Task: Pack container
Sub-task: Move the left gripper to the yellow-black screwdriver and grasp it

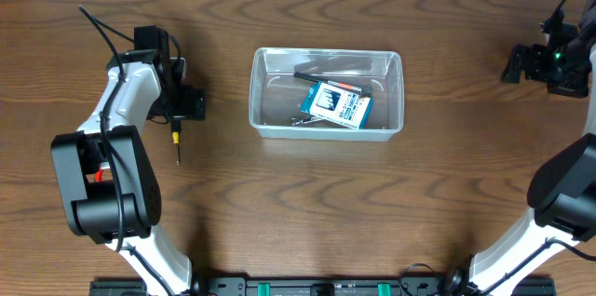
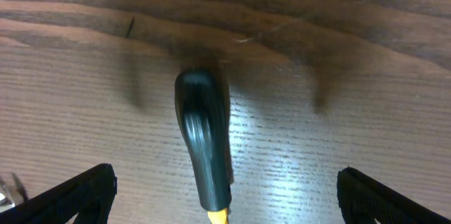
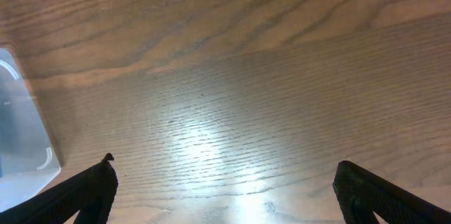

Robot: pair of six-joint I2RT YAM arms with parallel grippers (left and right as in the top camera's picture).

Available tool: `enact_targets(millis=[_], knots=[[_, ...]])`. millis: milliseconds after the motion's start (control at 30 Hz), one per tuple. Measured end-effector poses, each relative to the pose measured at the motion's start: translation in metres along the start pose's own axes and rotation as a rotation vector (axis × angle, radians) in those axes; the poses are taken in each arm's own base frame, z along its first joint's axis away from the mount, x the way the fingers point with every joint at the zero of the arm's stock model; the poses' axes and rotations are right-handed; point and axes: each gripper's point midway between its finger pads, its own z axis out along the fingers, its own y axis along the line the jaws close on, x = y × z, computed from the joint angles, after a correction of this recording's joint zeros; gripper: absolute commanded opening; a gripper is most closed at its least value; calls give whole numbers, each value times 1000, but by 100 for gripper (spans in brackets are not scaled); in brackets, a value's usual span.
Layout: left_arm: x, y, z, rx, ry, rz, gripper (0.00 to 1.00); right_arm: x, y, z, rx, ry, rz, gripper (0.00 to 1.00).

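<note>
Hovering at the left of the overhead frame, the left gripper [image 1: 182,102] has its jaws spread wide either side of the dark-handled screwdriver [image 2: 203,139] lying on the wooden table [image 1: 372,203], lined up, I'd say, to straddle the handle for a pick. The clear container [image 1: 259,91] sits at frame centre holding a blue-and-white box [image 1: 335,103] and a black tool [image 1: 312,75]; the box's print is too small to read. At the upper right, the right gripper [image 1: 526,61] is spread on nothing, likely keeping clear.

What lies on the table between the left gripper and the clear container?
Nothing: in the overhead view, the table between the left gripper and the container is bare wood. The screwdriver lies by the gripper, not in that stretch.
</note>
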Motion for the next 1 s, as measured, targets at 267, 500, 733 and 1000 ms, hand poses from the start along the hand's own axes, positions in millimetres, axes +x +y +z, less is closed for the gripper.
enact_targets(millis=[267, 500, 733, 1000], knots=[[12, 10, 16, -4, 8, -29, 98, 0, 0, 0, 0, 0, 0, 99], [13, 13, 19, -4, 6, -37, 98, 1, 0, 0, -1, 4, 0, 99], [15, 7, 28, 30, 26, -38, 98, 2, 0, 0, -1, 8, 1, 99], [14, 3, 30, 59, 21, -40, 98, 2, 0, 0, -1, 9, 1, 99]])
